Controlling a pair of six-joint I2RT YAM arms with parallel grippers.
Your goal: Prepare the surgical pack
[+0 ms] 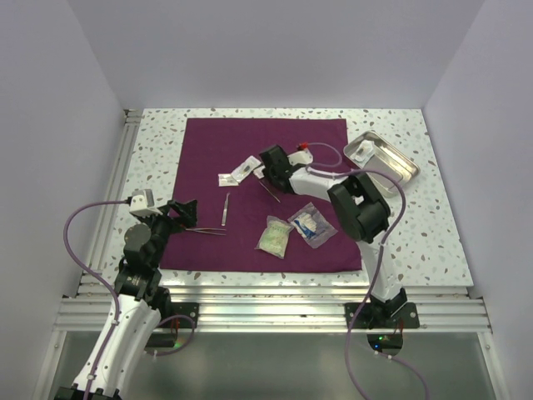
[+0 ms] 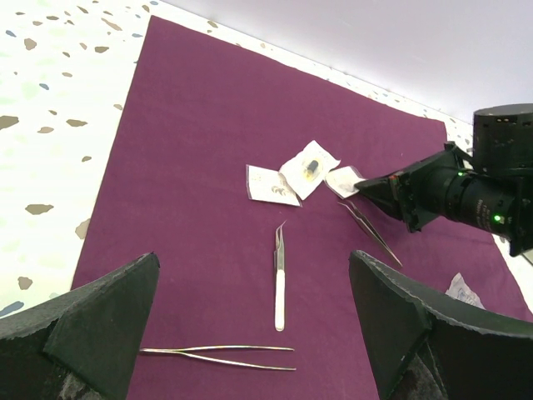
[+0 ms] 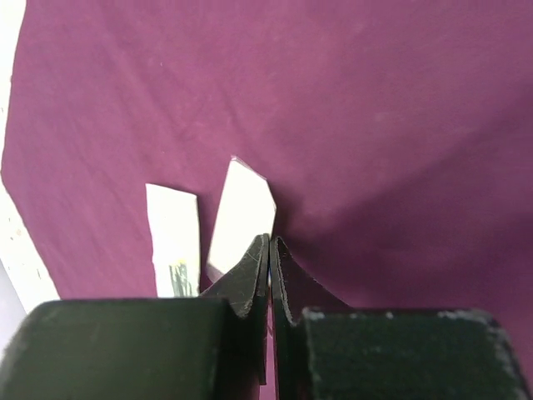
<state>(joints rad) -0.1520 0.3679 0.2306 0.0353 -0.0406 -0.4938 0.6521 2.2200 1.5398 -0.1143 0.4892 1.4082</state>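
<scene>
Plum-purple cloth [image 1: 250, 142] lies spread flat as a sheet on the speckled table [image 1: 154, 158]. Right gripper [image 3: 268, 243]: fingers pressed together at the edge of a white packet [image 3: 241, 208]; grip on it unclear. Left gripper [image 2: 252, 262]: spread wide above long forceps [image 2: 218, 356].

No text is legible; print on the white packets [image 2: 273, 185] is blurred.

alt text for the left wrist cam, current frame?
A purple cloth lies spread flat on a speckled table, holding three small white packets, tweezers and long forceps. The right claw, shut, sits at the right with its tip at one packet. The left claw stands wide open in the foreground.
</scene>
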